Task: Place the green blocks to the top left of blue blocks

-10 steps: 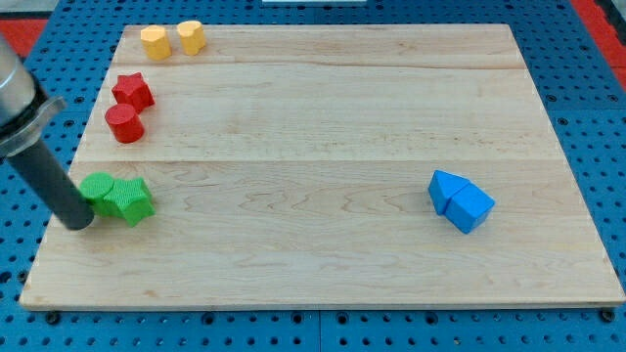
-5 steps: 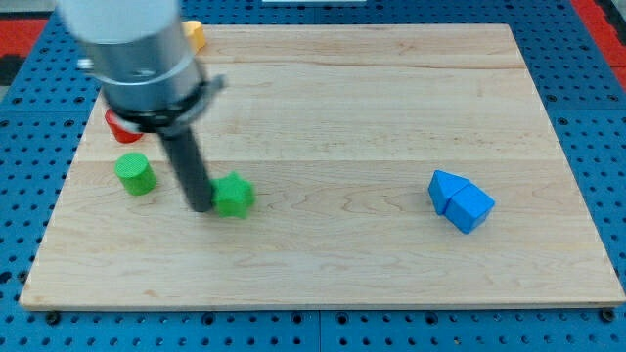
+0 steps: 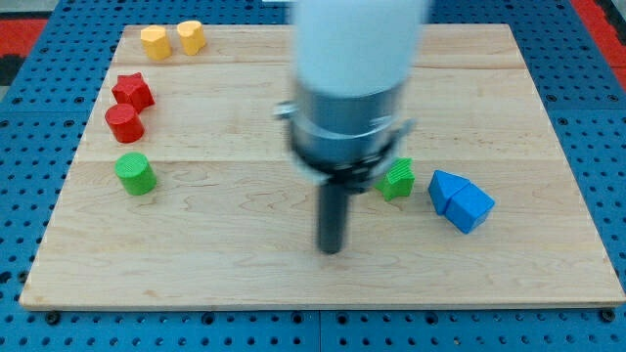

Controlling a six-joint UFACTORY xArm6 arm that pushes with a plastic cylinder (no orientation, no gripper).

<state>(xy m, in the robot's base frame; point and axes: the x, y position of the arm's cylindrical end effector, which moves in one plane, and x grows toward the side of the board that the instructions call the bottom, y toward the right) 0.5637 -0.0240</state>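
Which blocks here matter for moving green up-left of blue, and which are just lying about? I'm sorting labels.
In the job:
green star block, beside the blue blocks
green cylinder, far left
blue blocks
my tip, below-left of the green star block

Lying about:
red star
red cylinder
two yellow blocks

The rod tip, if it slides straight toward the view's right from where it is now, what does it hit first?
Probably nothing. My tip sits lower than the green block and the blue blocks, so that line looks free to the board's edge.

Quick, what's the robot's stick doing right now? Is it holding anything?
My tip: a plain rod with no gripper, holding nothing; it touches no block, below-left of the green star-shaped block near the blue blocks.
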